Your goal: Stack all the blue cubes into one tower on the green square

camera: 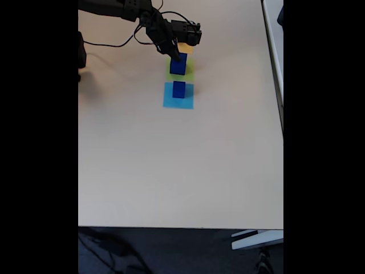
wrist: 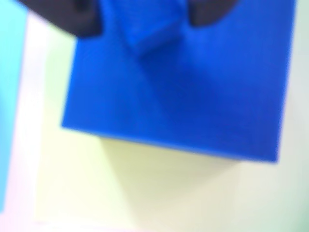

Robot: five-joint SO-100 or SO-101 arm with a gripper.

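I see the gripper (camera: 176, 56) fingers around a small blue cube (wrist: 153, 30) atop the large cube (wrist: 183, 92), on the green square (camera: 188, 73).

— Blurred throughout in the wrist view; small cube (wrist: 153, 30) cut off by the top edge, dark fingertips (wrist: 72, 19) too.

— Too small in the fixed view to tell whether gripper (camera: 176, 56) touches large cube (camera: 178, 66); orange square (camera: 185, 48) partly hidden.
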